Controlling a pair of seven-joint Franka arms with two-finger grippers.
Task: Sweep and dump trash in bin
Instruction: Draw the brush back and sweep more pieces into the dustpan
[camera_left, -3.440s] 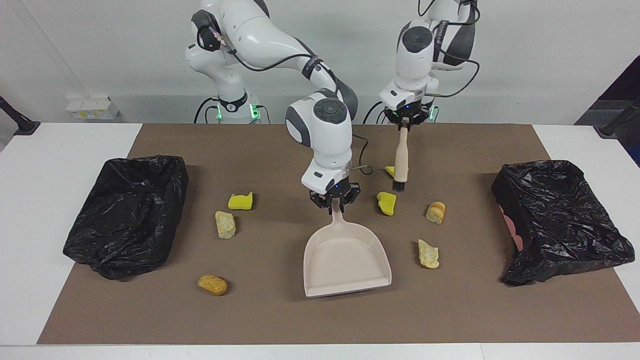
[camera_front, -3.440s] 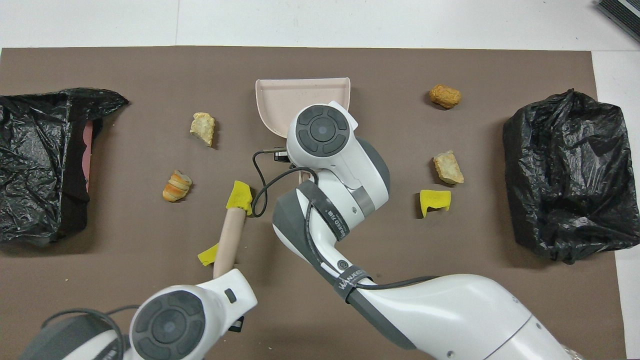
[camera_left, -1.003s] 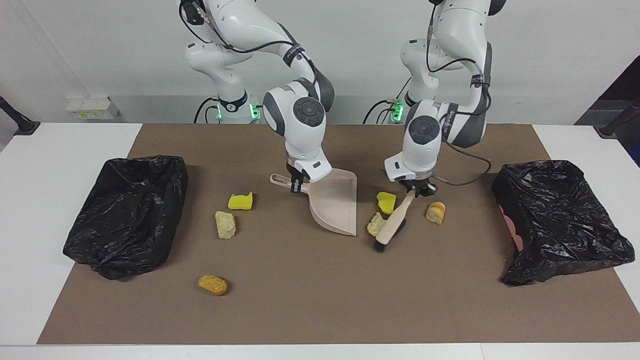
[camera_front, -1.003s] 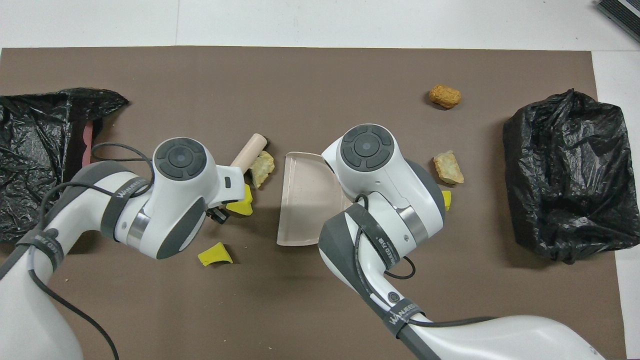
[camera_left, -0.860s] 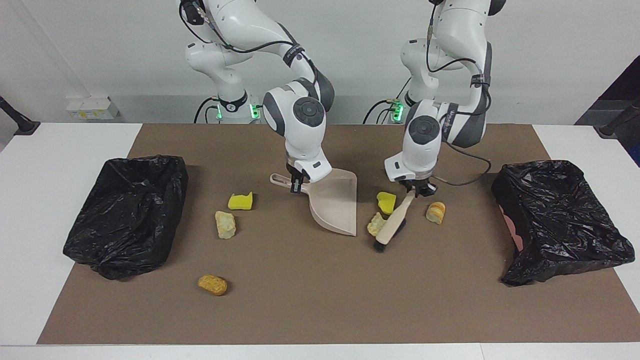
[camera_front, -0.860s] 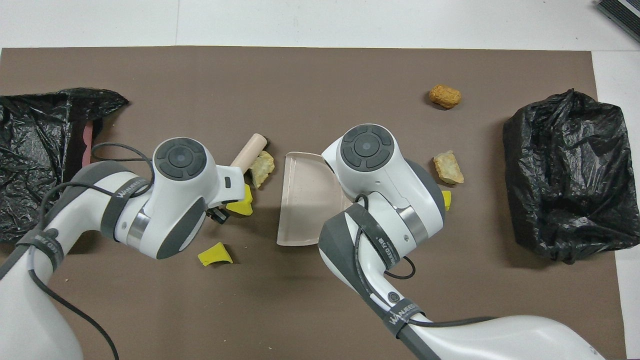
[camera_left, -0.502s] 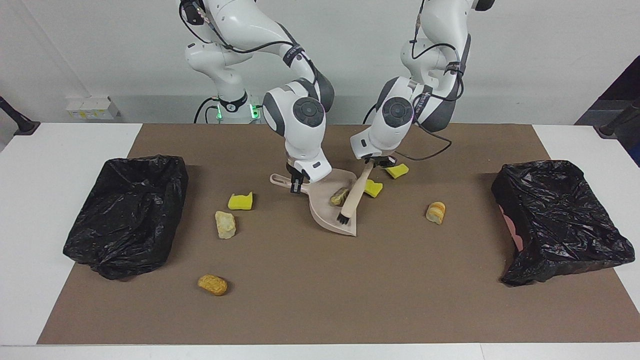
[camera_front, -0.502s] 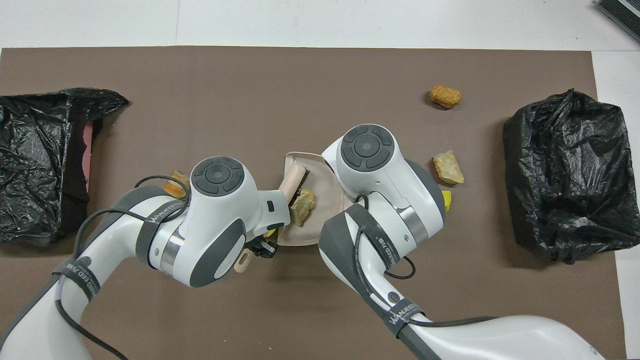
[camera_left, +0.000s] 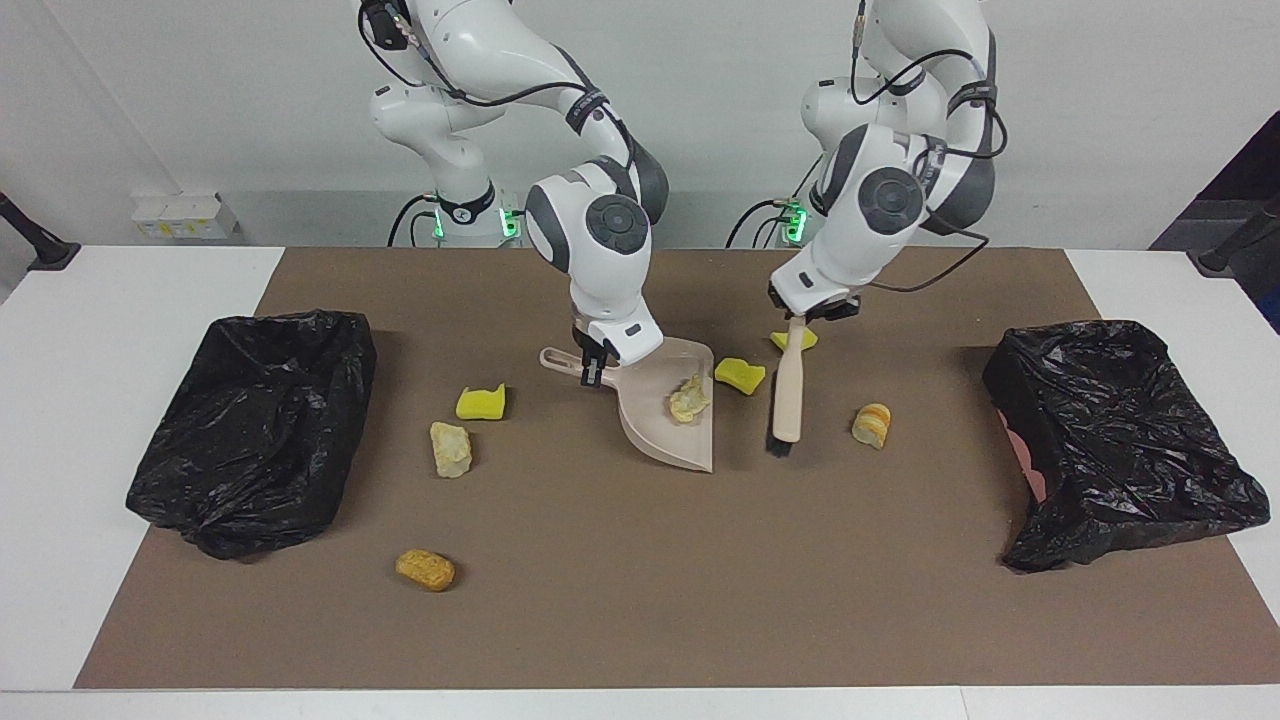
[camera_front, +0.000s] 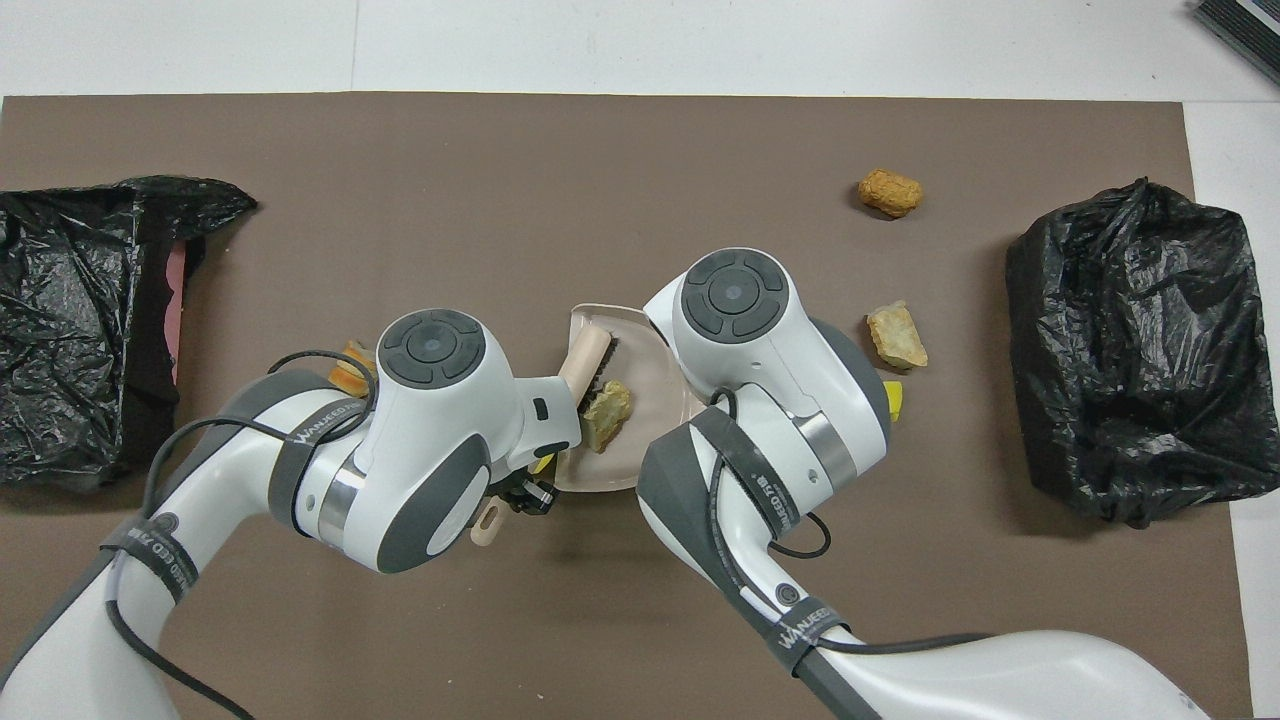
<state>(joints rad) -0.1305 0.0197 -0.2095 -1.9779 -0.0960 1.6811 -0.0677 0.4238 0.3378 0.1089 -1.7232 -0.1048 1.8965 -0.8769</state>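
Overhead view: right arm (camera_front: 760, 400) half hides a yellow sponge chunk (camera_front: 893, 400).

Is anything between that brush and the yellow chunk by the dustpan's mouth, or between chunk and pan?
Nothing visible. The chunk lies on bare mat between the brush, held by the left gripper, and the dustpan's open edge. One tan lump sits in the pan, with room beside it.

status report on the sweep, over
Right gripper jaws shut on dustpan handle; left gripper jaws shut on brush. One cream lump in pan. Yellow chunk beside pan's mouth. Nothing blocking.
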